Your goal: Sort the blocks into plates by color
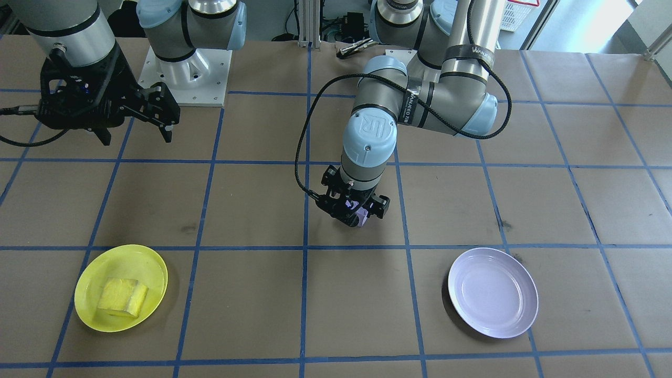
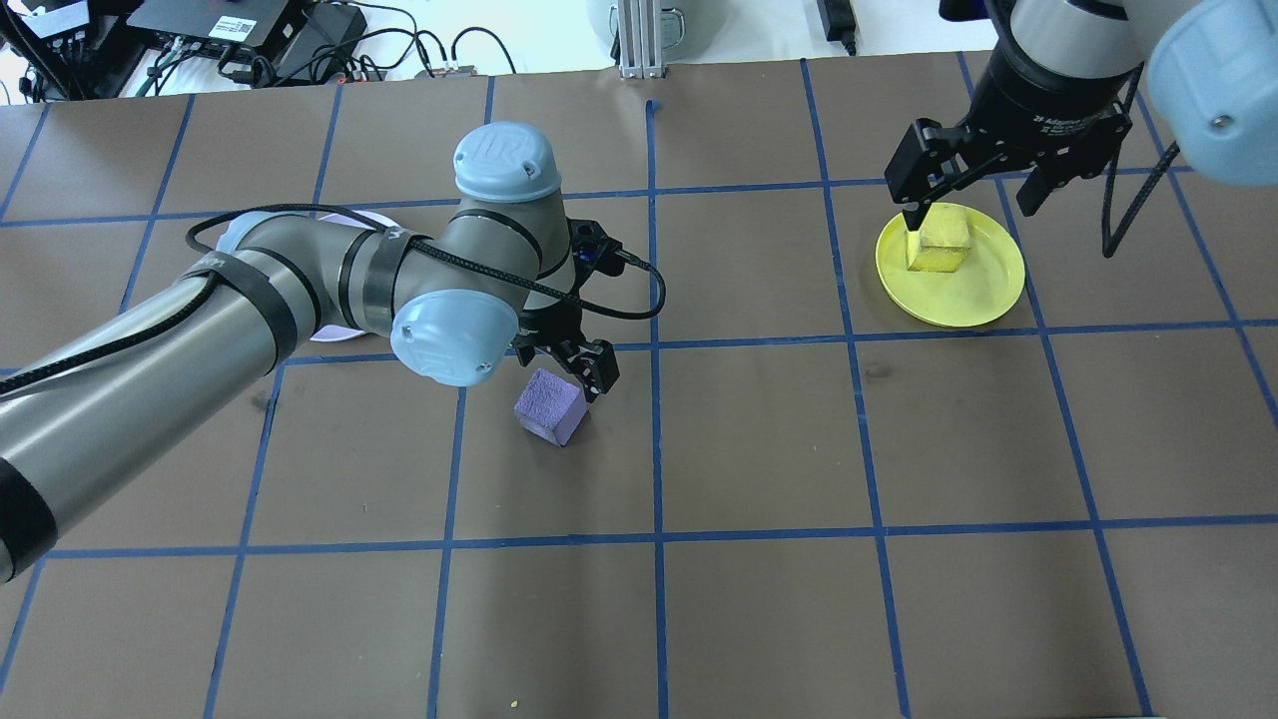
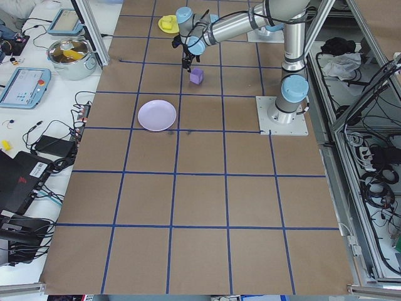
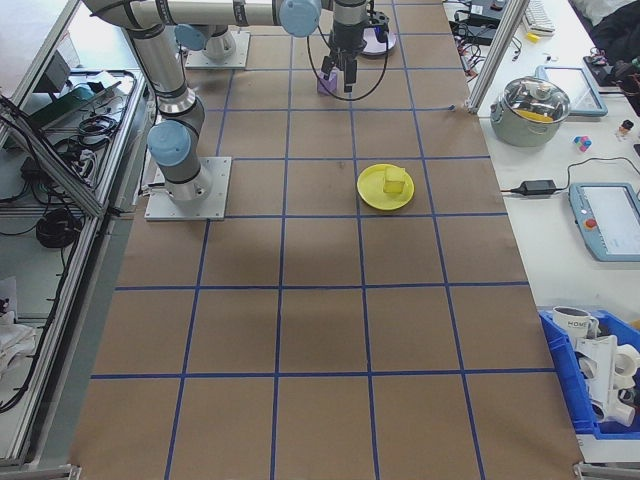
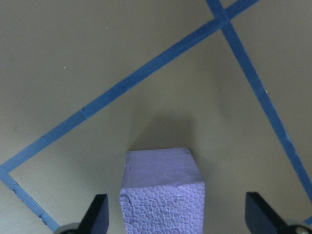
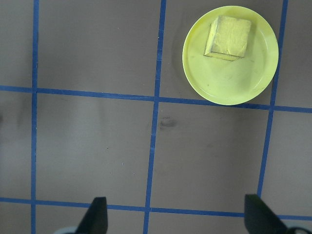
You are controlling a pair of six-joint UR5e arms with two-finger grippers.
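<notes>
Brown paper with a blue tape grid covers the table (image 2: 759,439). Legible writing I can confirm: "Adaptive" on the collar above the right gripper (image 2: 973,195), and a UR logo on the left arm's blue joint cap (the strap lettering on that arm is only partly readable).

The yellow plate (image 1: 86,302) holds the yellow block (image 1: 123,297), resting flat toward one side of the dish. I see the right gripper raised clear of it with its fingers spread and nothing between them.

The lavender plate (image 1: 493,292) holds nothing and lies well off to the side of the left gripper (image 5: 178,219). That gripper's fingers are parted and above the purple block (image 5: 163,192) without touching it; the block sits on the paper.
</notes>
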